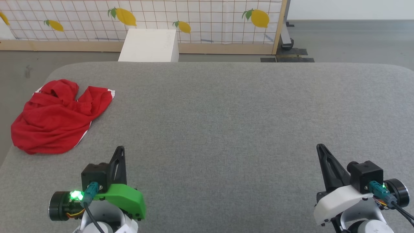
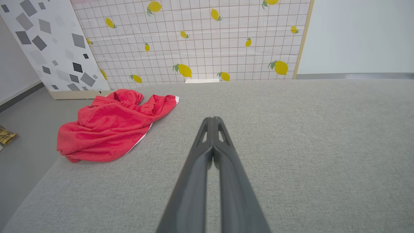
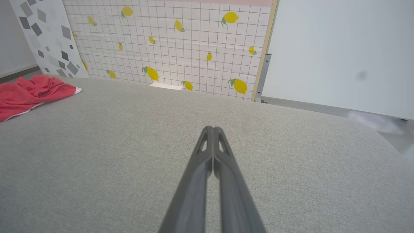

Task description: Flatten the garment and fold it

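Left gripper (image 1: 120, 151): nearest us on the near left, hanging over the grey padded surface (image 1: 226, 123). Its two dark fingers are pressed together tip to tip and there is nothing between them.
Right gripper (image 1: 321, 148): on the near right, also closed tip to tip and empty, well apart from the shorts.
Tag on the left arm (image 1: 129, 226): a pale scrap at the very near edge with dark marks, too small for us to read.
Garment (image 1: 55, 118): farther out on the left, lying on the padded surface close to its left edge. It is a crumpled red heap with the legs bunched toward the far side. A white stripe shows along its right border and at the far corner. We cannot pick out the waistband.
Done so far: nothing, as we judge it. The shorts are neither spread flat nor folded, and no gripper touches them.
Left to do: all of it, in our view. The cloth has to be reached and gripped, drawn toward the open middle, smoothed flat, then folded.
White box (image 1: 148, 45): beyond the far edge of the surface. There is a faint mark on its top that we cannot read.
Lemon panel (image 1: 200, 16): farthest away, with yellow lemons printed on a grid and no words.
Brands or lettering: none that we can read.
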`<state>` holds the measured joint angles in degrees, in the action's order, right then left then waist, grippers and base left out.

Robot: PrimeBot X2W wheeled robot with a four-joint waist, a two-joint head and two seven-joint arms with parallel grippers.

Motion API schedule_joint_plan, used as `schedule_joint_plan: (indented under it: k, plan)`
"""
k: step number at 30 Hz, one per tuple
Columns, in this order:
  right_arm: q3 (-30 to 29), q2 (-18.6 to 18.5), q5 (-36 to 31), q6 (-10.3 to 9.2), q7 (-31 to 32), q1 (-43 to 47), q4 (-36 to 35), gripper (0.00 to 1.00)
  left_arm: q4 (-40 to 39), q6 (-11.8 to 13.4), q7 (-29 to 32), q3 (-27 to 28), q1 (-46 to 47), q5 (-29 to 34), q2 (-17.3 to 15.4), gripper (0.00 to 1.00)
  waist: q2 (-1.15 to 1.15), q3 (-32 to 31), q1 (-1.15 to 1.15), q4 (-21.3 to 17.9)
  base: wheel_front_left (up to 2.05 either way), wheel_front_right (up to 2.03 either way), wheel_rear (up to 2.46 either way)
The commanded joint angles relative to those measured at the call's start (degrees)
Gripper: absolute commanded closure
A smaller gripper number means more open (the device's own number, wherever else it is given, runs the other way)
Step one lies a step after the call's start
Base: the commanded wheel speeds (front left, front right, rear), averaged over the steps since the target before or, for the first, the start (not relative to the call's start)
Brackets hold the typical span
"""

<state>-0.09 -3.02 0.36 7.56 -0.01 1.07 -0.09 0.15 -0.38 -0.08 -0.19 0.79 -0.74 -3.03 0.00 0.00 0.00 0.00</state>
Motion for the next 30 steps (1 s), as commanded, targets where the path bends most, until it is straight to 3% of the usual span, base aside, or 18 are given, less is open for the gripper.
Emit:
schedule_joint_plan:
  k: [1,3,4,30]
  plan:
    - [0.09,0.14,-0.36,-0.08,0.01,-1.07,0.09,1.00,-0.15,0.38,0.08,0.19,-0.79,0.74,0.15,1.00,0.00,0.00,0.00,0.00,0.00,0.00,0.00]
    - [0.09,0.14,-0.36,-0.08,0.01,-1.07,0.09,1.00,-0.15,0.38,0.08,0.19,-0.79,0.74,0.15,1.00,0.00,0.00,0.00,0.00,0.00,0.00,0.00]
    - [0.02,0.00,0.01,0.00,0.00,0.00,0.00,0.00,0.00,0.00,0.00,0.02,0.00,-0.01,0.00,0.00,0.00,0.00,0.00,0.00,0.00,0.00,0.00]
    - [-0.18,0.01,0.45,0.00,-2.07,-0.36,0.73,0.00,2.24,0.93,-2.58,-2.20,1.28,-2.43,-0.01,0.00,0.00,0.22,0.00,1.53,0.00,0.00,0.00]
